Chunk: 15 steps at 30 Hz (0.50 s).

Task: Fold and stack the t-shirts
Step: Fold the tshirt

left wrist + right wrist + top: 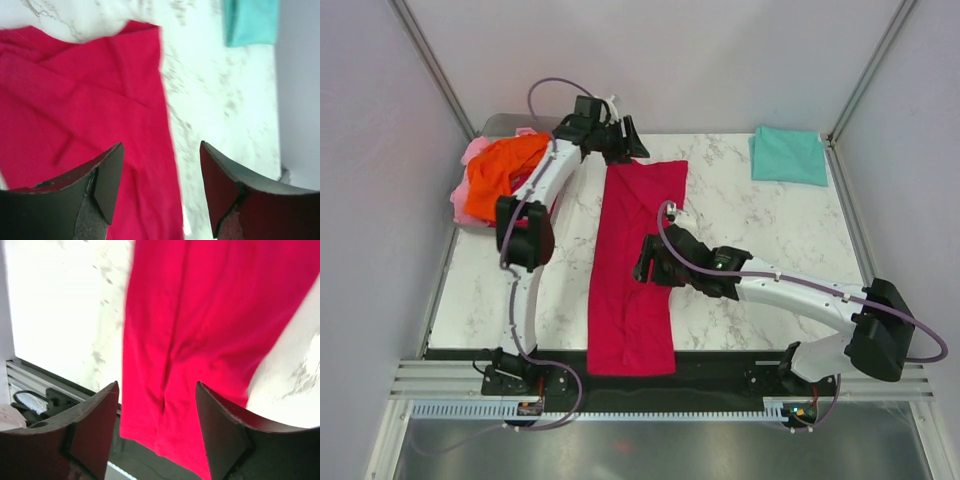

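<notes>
Lengthwise, crimson t-shirt [635, 265], long strip, near-to-far

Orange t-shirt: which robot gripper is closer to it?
Left. The left gripper is at the back, near the orange t-shirt; the right gripper is farther, mid-table over the crimson t-shirt.

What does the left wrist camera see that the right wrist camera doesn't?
Only the left wrist view shows the teal shirt, up by the wall. Only the right wrist view shows the metal rail at the near edge. Both show the red shirt lying on the marble table, and a pair of open jaws holding nothing.
</notes>
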### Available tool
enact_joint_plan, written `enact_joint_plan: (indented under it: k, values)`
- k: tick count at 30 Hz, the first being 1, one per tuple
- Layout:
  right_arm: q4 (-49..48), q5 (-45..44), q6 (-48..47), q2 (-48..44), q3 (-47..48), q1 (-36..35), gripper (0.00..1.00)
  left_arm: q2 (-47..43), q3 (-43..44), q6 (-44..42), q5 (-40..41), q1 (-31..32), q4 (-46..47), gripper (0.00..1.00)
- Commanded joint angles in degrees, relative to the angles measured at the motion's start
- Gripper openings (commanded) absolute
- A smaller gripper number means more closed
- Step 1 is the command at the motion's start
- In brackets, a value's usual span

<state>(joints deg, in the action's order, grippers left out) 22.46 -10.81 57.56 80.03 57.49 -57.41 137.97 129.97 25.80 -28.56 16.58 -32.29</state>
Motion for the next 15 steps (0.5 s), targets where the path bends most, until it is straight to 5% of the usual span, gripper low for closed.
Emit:
enact_joint_plan:
  k: [1,9,15]
  values:
    - [6.5,-6.9,-11.0,0.1,7.7,1.2,0.73,-22.7,-7.0,-1.5,0.2,-0.4,-3.9,0.7]
    - [1.1,2.3,-20.8,12.4,23.7,14.5,0.74,-71.0,-54.8,-3.1,8.5,-0.3,-5.2,0.71]
    - [0.8,8.5,-26.2,31.6,39.5,19.3,0.71,-93.6,-80.4,-1.2,3.6,-0.3,-2.4,0.71]
